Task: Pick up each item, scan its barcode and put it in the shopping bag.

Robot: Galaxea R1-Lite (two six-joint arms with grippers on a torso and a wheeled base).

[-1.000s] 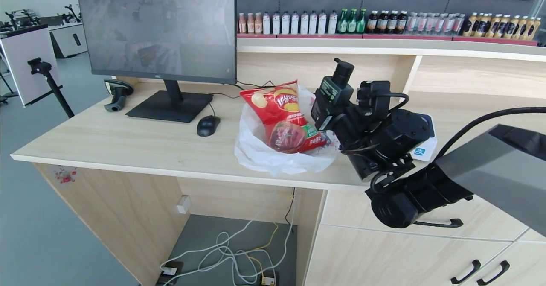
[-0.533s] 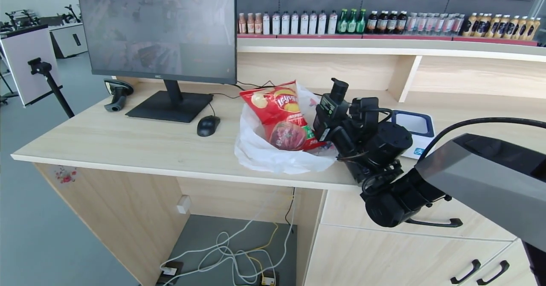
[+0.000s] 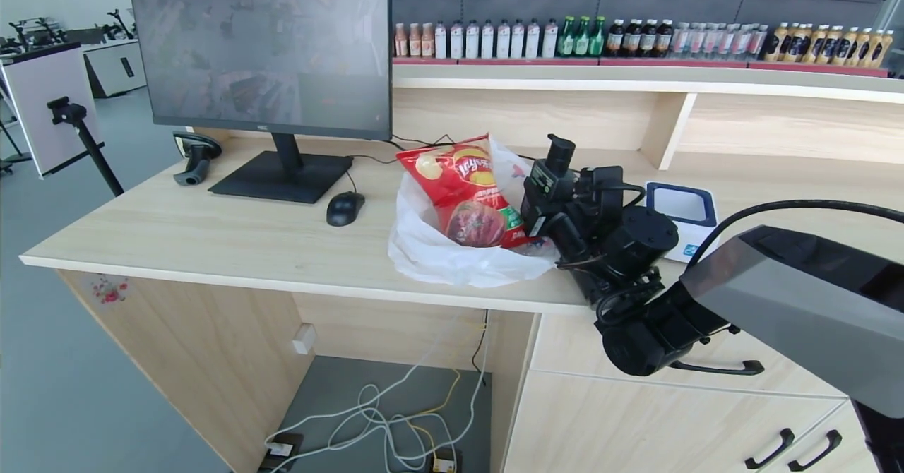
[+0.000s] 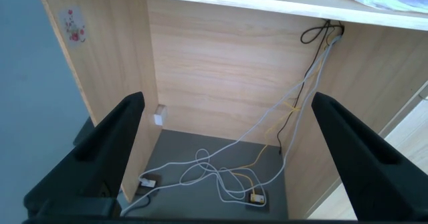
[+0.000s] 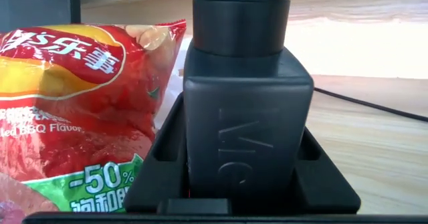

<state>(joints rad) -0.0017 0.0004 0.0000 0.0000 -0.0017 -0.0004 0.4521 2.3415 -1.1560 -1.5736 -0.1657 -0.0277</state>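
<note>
Left gripper (image 4: 231, 150) hangs low in front of the desk (image 3: 212, 236), fingers (image 4: 110, 140) spread wide with nothing between them, facing loose cables (image 4: 221, 177) on the floor under it. Right gripper (image 3: 558, 208) sits over the desk near its front edge, fingers clamped on a dark pump bottle (image 3: 549, 173), slightly tilted, at the right rim of the white shopping bag (image 3: 452, 261); a red chip bag (image 3: 470, 190) stands in that bag. Farther back: white pad (image 3: 681, 212) with a blue square, mouse (image 3: 345, 207), handheld scanner (image 3: 194, 155), monitor (image 3: 261, 46), then the drinks shelf (image 3: 635, 35).
</note>
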